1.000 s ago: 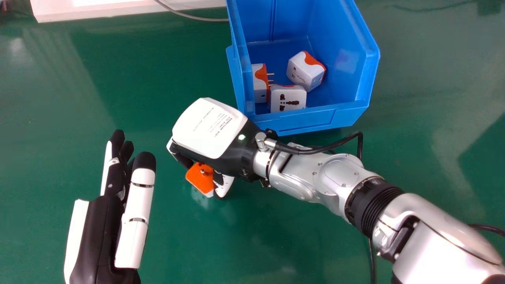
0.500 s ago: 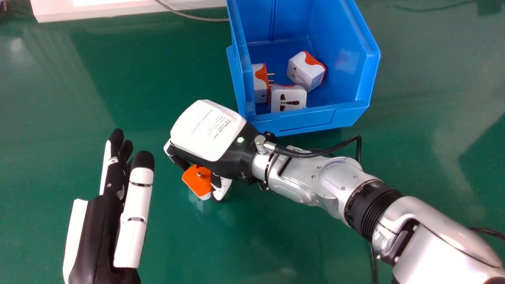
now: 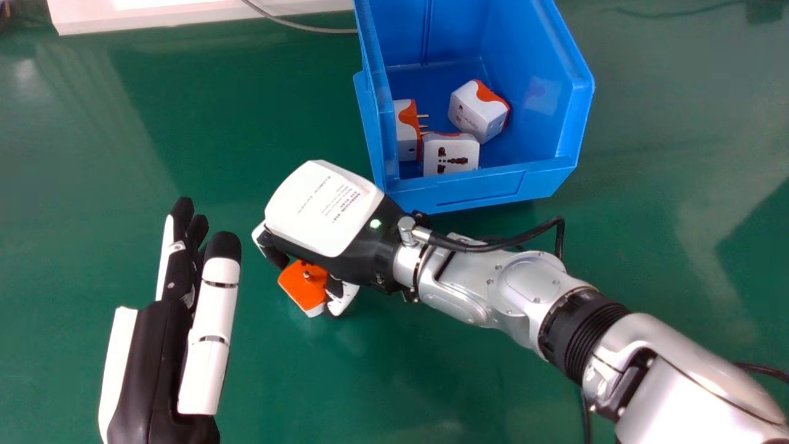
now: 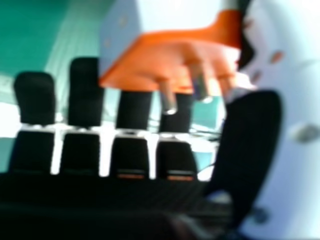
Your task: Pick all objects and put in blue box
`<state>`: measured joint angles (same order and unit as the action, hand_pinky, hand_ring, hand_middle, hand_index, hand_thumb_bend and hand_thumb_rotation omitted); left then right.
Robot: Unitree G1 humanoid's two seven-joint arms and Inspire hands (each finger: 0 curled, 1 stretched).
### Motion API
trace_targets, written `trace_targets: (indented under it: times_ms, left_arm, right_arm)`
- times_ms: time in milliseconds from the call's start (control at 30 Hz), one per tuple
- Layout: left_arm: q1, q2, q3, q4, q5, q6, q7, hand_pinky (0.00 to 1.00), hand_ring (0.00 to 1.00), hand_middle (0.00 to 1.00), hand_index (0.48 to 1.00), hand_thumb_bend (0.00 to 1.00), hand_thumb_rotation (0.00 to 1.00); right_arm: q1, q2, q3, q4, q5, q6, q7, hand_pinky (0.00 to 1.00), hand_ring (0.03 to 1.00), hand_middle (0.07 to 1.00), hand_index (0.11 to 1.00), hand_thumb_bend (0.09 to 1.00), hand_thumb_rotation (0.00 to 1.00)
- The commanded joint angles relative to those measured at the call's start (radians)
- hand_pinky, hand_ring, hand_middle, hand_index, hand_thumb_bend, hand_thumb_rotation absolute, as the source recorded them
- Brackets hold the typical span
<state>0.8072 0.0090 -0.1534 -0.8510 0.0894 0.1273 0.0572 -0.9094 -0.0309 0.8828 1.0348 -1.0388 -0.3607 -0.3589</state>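
Pinching the white-and-orange adapter (image 3: 301,285) between fingers and thumb, our right hand (image 3: 320,209) has it left and near of the blue box (image 3: 487,190). We judge it light, stiff, slightly slippery; best held by its flat sides, clear of the pins (image 4: 167,96). Left hand (image 3: 161,370): fingers straight.

A glossy green counter (image 3: 92,154) spreads beneath the head view, its surface catching soft, pale reflections. Milky streaks of light (image 3: 709,228) fall down the right side, alongside darker, angular patches, and a small bright glint (image 3: 24,71) sits near the left edge. At the upper left lies the edge of a white panel (image 3: 86,20) with a brilliantly lit inner area, and a thin grey cable (image 3: 296,26) curves from it. The right hand view shows green beside a pale, blurred band (image 4: 75,40).
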Motion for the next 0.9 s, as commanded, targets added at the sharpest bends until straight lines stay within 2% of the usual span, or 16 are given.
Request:
trace_targets:
  times_ms: [0,267,600,867]
  left_arm:
    - [0.0,0.002,-0.002,-0.033,0.006,0.004,-0.001,0.93,0.98,1.0,1.0,0.47,0.93]
    - [-0.018,0.003,0.009,-0.033,0.003,0.024,-0.001,0.94,0.99,1.0,1.0,0.47,0.94]
    - [-0.041,0.004,0.032,-0.022,-0.005,0.038,-0.005,0.94,0.99,1.0,1.0,0.47,0.94]
    - [-0.045,0.006,0.031,-0.033,0.001,0.054,-0.003,0.94,0.99,1.0,1.0,0.47,0.94]
  right_arm:
    - [0.002,0.007,-0.03,-0.045,0.035,0.006,0.006,0.31,0.369,0.486,0.505,0.51,0.0]
    - [0.035,-0.017,-0.078,-0.117,0.063,0.019,0.019,0.35,0.401,0.506,0.477,0.504,0.0]
    - [0.089,-0.048,-0.105,-0.221,0.066,0.084,0.016,0.36,0.41,0.515,0.471,0.5,0.0]
    - [0.112,-0.055,-0.118,-0.258,0.066,0.103,0.025,0.36,0.413,0.519,0.49,0.498,0.0]
